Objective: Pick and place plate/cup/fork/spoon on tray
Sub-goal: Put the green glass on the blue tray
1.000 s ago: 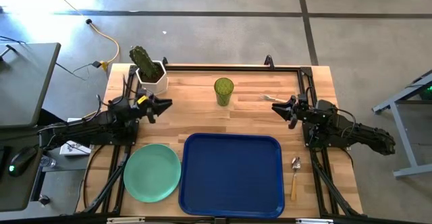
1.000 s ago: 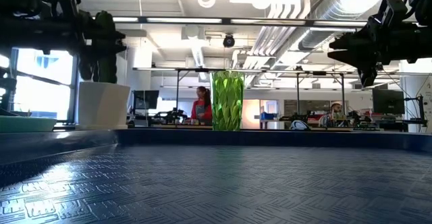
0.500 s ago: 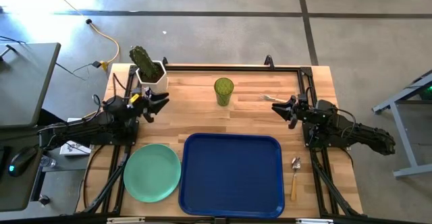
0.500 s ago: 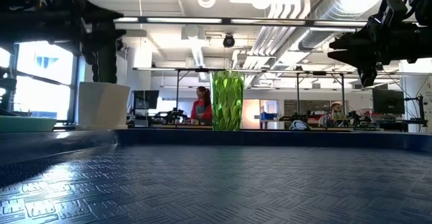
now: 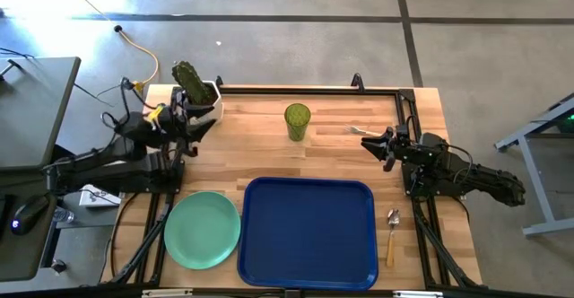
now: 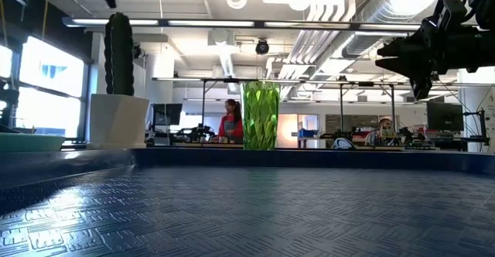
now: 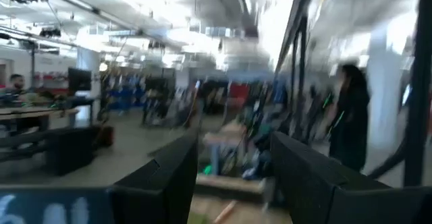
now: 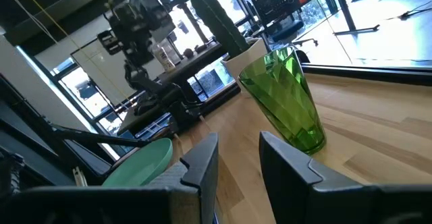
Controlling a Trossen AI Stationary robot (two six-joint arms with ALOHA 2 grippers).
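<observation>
Meanwhile left claw (image 5: 190, 121) has pulled back toward cactus (image 5: 189, 80) at table corner, jaws now spread, empty. Right claw (image 5: 372, 142) unmoved, slightly open, empty, near fork. Plate (image 5: 202, 230) beside tray (image 5: 308, 233), which holds nothing: no pick begun.

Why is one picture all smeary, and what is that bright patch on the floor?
The left wrist view is smeared, probably by motion; only its dark fingers look firm. In the high view, glare whitens the floor beyond the cactus. The right wrist view shows the cup sharp.
</observation>
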